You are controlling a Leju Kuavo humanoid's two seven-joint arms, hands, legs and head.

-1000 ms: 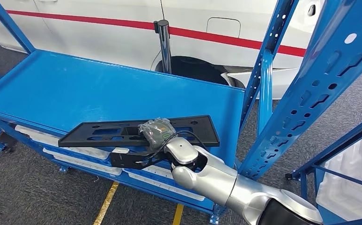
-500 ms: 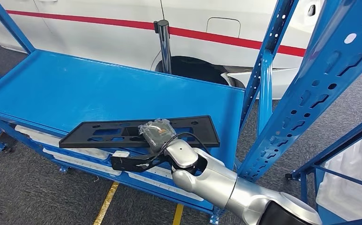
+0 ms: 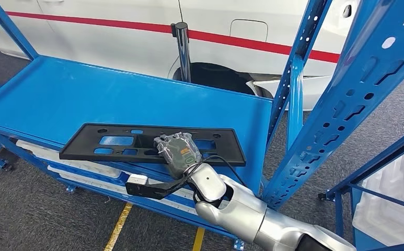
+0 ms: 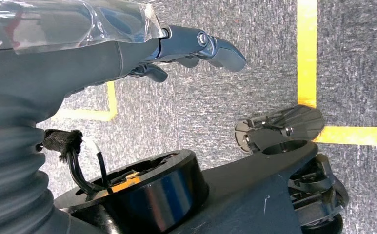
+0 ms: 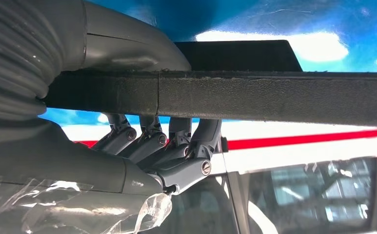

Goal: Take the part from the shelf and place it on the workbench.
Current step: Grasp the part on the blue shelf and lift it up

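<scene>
The part is a long flat black plate (image 3: 121,142) with several cut-outs, lying over the front edge of the blue shelf deck (image 3: 84,99). My right hand (image 3: 176,150), wrapped in clear plastic, grips the plate near the middle of its front edge. In the right wrist view the plate's edge (image 5: 274,95) runs across, with the thumb on one face and the fingers (image 5: 176,146) curled against the other. My left hand (image 4: 128,48) hangs over grey floor, its fingers (image 4: 215,46) stretched out and holding nothing.
Blue perforated uprights (image 3: 346,99) stand close on the right of the shelf. A white car with a red stripe (image 3: 137,36) and a black post (image 3: 184,52) are behind it. White parts (image 3: 43,151) lie on the lower shelf. Yellow lines (image 3: 118,227) mark the floor.
The plate has tipped in my right hand, so more of its top face shows, and its left end has shifted a little leftward. My right forearm has dropped slightly.
</scene>
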